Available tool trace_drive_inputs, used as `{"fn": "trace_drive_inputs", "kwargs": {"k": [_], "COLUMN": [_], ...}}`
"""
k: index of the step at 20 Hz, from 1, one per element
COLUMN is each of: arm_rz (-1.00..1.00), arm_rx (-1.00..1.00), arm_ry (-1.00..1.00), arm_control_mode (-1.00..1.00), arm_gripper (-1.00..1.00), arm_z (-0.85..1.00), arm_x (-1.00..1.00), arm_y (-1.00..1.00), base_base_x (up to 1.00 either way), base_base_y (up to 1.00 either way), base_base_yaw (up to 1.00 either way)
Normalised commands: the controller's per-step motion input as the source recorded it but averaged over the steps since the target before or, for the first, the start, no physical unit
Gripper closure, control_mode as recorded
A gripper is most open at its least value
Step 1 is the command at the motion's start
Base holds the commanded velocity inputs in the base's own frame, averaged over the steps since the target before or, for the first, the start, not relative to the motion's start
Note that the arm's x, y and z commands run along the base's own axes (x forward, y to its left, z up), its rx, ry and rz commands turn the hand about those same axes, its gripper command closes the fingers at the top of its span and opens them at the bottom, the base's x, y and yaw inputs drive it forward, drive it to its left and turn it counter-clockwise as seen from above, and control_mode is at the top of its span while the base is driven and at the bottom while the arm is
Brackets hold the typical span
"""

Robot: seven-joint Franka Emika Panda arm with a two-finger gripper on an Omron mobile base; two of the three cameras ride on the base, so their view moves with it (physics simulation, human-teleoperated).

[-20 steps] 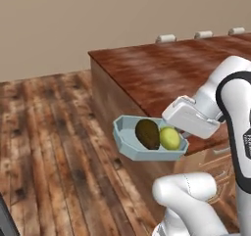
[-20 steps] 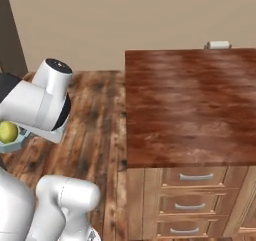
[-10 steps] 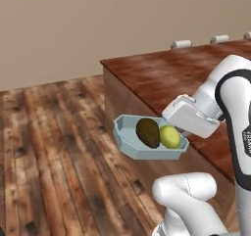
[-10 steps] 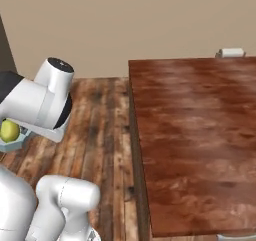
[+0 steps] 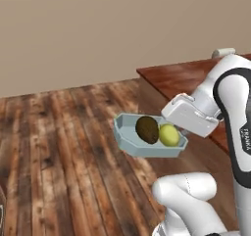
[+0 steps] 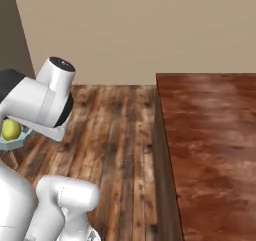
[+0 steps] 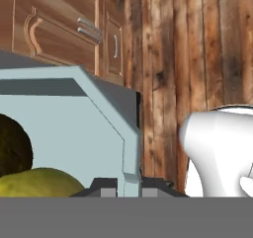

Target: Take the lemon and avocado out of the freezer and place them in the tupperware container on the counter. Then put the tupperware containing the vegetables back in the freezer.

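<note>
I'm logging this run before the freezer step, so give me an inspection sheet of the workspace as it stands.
Surface: reddish-brown counter with a bare top; a pale object sits at its far edge.
Job's things: pale blue tupperware container carried in the air over the wooden floor, level; avocado and lemon lie inside, side by side.
Clutter: nothing seen.
Grippers: gripper shut on the container's rim, one finger tip each side of the wall.
Cables: nothing seen.
Surroundings: wooden plank floor, beige wall, wooden cabinets with silver handles.
</note>
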Motion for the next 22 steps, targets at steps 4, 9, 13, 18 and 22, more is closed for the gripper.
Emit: {"fn": "trace_drive_inputs", "kwargs": {"k": [4, 9, 13, 18, 22], "arm_rz": [0.00, 0.00, 0.00, 0.00, 0.00], "arm_rx": [0.00, 0.00, 0.00, 0.00, 0.00], "arm_ry": [0.00, 0.00, 0.00, 0.00, 0.00], "arm_control_mode": [1.00, 1.00, 1.00, 1.00, 1.00], "arm_gripper": [1.00, 1.00, 1.00, 1.00, 1.00], "arm_z": [0.00, 0.00, 0.00, 0.00, 0.00], "arm_x": [0.00, 0.00, 0.00, 0.00, 0.00], "arm_y": [0.00, 0.00, 0.00, 0.00, 0.00], "base_base_x": [0.24, 0.01, 0.00, 0.00, 0.00], "base_base_y": [0.75, 0.57, 0.33, 0.03, 0.00], "base_base_yaw": [0.58, 0.64, 0.65, 0.67, 0.70]}}
